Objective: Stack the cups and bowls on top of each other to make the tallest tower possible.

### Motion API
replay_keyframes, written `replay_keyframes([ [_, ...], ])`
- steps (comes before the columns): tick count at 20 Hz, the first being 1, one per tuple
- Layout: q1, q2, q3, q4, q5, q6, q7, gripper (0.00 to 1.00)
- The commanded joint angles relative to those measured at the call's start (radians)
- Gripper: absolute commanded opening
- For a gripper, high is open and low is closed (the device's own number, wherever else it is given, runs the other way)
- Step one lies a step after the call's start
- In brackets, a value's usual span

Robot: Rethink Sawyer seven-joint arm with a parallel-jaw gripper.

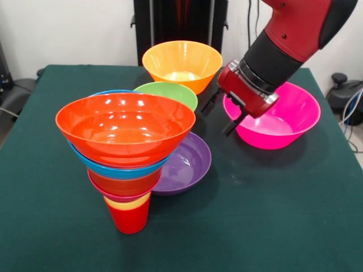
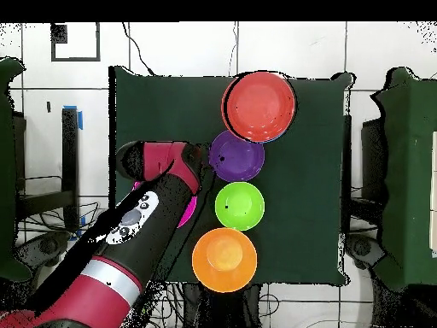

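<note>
While the red and black arm reaches in from the desk's (image 1: 272,226) far right, its gripper (image 1: 221,116) hangs with its dark fingers spread, holding nothing, above bare cloth between the purple and magenta bowls.

The funnel-shaped tower of nested glossy plastic vessels (image 1: 127,150) stands near the desk's front edge, a little left of the middle: a small red tapered cup (image 1: 130,220) at the base, a yellow cup's rim (image 1: 129,204) showing in it, then pink, orange, blue and a wide orange-red bowl (image 1: 125,126) on top, empty inside.

The shallow purple plastic bowl (image 1: 190,161) stands behind the tower to the right.

Behind it sit the green bowl (image 1: 170,92) and the light orange bowl (image 1: 182,63), toward the far edge.

The magenta-pink bowl (image 1: 283,122) lies near the right edge.

All four are empty.
</note>
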Motion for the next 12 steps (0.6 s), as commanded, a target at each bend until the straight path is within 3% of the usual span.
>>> replay_keyframes([
  [1, 0.013, 0.04, 0.061, -0.045, 0.06, -0.025, 0.272, 1.0],
  [12, 0.023, 0.077, 0.051, -0.034, 0.117, -0.051, 0.284, 1.0],
])
